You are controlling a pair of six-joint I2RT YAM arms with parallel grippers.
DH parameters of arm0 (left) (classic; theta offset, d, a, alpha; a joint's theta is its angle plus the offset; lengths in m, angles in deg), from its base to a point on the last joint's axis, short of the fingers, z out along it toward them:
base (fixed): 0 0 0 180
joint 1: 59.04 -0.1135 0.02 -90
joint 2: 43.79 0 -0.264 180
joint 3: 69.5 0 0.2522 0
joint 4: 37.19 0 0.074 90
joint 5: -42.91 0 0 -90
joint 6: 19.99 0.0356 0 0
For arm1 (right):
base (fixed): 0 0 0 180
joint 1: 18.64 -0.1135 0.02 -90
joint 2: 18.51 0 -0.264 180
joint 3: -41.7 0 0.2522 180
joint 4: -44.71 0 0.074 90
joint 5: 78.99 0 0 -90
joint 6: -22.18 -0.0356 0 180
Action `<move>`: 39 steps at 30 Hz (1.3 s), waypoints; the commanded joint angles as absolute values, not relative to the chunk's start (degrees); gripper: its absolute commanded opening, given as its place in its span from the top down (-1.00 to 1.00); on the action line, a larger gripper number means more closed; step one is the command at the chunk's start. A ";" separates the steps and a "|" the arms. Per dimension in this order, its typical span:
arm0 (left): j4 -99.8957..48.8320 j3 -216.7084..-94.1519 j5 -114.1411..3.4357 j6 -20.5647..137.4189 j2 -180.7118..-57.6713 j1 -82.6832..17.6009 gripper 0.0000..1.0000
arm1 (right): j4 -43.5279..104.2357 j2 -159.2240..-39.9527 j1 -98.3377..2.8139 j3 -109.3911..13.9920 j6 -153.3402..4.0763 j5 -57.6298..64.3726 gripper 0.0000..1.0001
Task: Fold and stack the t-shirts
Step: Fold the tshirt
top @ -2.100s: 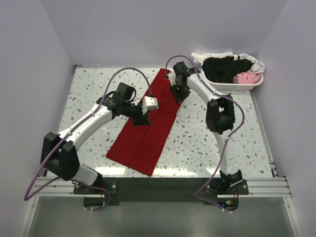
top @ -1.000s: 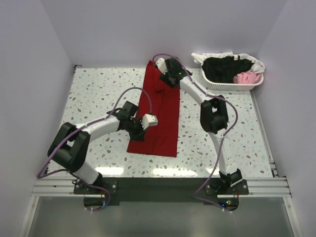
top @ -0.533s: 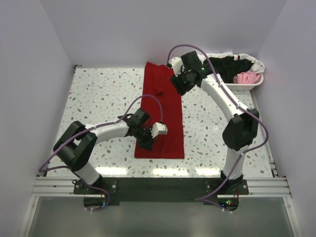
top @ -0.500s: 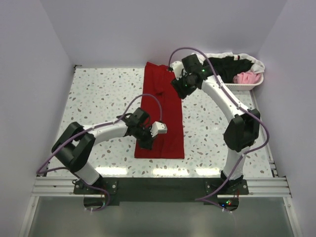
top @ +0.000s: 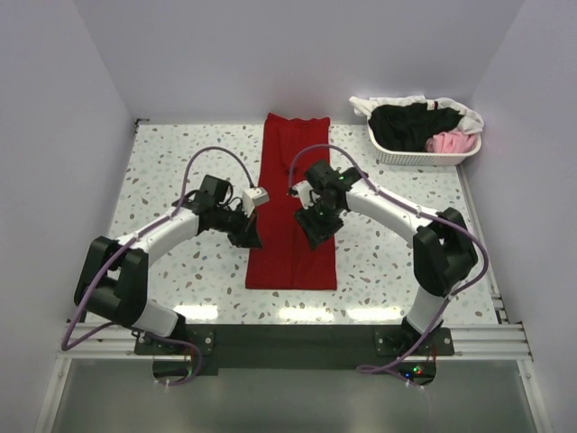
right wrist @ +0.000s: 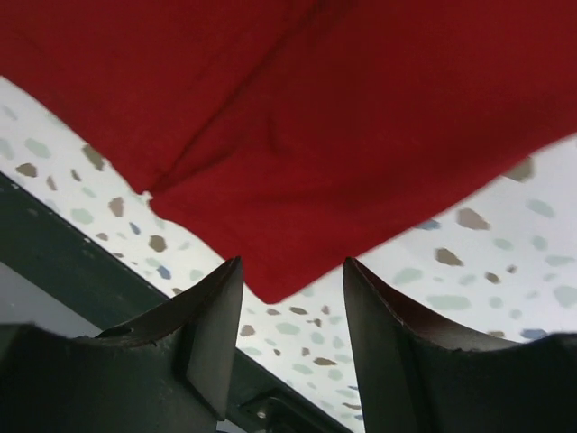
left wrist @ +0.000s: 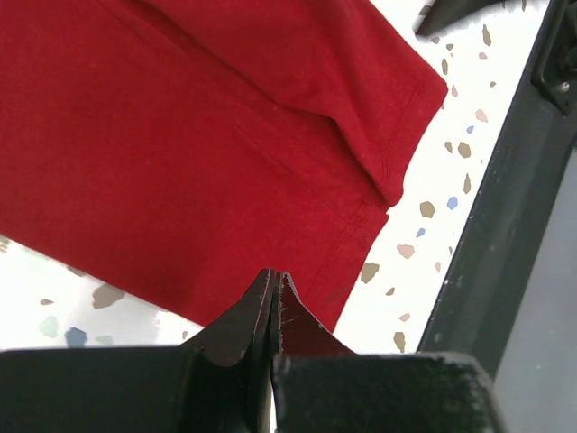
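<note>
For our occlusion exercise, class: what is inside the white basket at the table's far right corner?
The white basket holds a black garment, a pink one and white cloth draped over its rim. Anything beneath them is covered and cannot be seen.

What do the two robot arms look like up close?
The left arm and right arm have white links, black joints, and a looping lilac cable each. Both end in two black wedge-shaped fingers. A small white box sits by the left wrist.

Dark red t-shirt (top: 281,203) lies flat, folded lengthwise; other t-shirts (top: 410,126) heaped in basket (top: 424,161).
</note>
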State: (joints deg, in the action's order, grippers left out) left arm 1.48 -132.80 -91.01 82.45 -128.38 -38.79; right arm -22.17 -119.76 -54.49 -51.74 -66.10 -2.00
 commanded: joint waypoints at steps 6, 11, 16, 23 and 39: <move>-2.33 -132.48 -94.11 75.37 -127.46 -42.25 1.00 | -18.53 -120.89 -63.19 -52.40 -72.82 2.74 -0.12; -3.04 -131.87 -94.02 74.23 -125.96 -44.18 0.99 | -19.67 -125.90 -65.92 -55.82 -73.79 5.12 -0.05; -3.21 -130.81 -94.55 74.49 -125.09 -45.24 0.98 | -21.34 -130.65 -66.45 -59.25 -74.23 7.05 0.05; -3.83 -130.20 -94.90 74.67 -124.91 -45.51 0.97 | -21.52 -133.20 -66.45 -60.13 -74.50 8.11 0.16; -3.83 -129.58 -95.25 75.37 -124.65 -45.59 0.98 | -23.37 -133.83 -66.36 -63.12 -74.32 1.89 1.00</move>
State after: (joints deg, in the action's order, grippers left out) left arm -1.56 -130.18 -93.35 75.13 -126.63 -45.13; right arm -22.26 -135.34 -66.36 -60.14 -73.88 5.89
